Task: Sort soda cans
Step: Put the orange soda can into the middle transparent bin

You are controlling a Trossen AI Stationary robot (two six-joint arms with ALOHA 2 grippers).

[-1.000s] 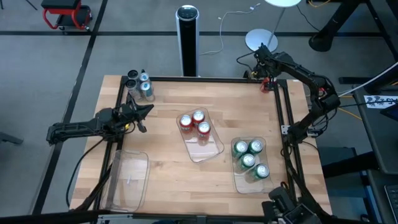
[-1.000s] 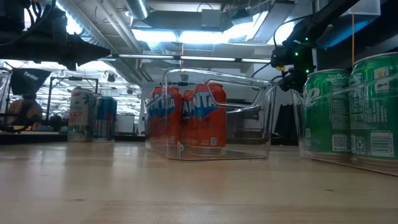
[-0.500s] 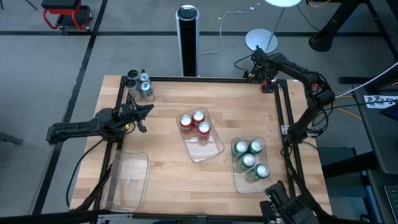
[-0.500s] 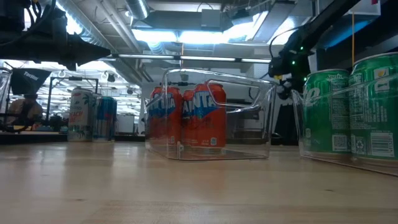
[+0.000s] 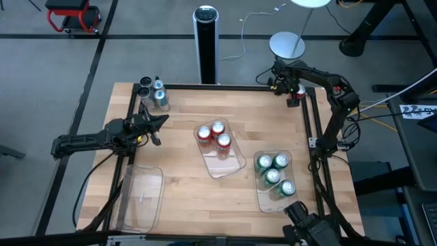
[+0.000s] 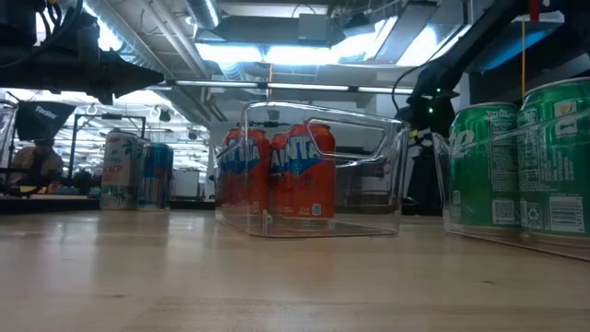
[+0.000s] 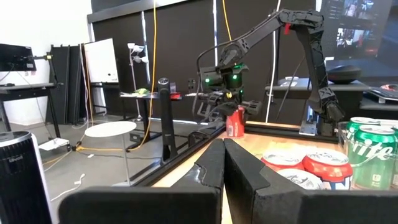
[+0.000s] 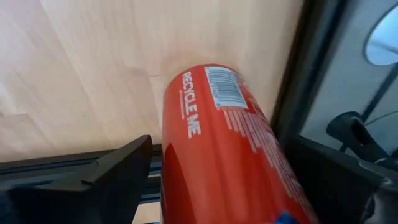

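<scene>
Over the last second the right claw (image 5: 292, 91) has come down near the worktop's (image 5: 184, 137) far edge at about 1 o'clock, its fingers now straddling the fourth red can (image 5: 293, 96) without clearly gripping. That can is the only stray red; three sit in the centre tray (image 5: 235, 160). The left claw (image 5: 158, 123) waits pinched narrow at 9 o'clock

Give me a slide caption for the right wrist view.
Right gripper straddling a red can at the table edge.
</scene>
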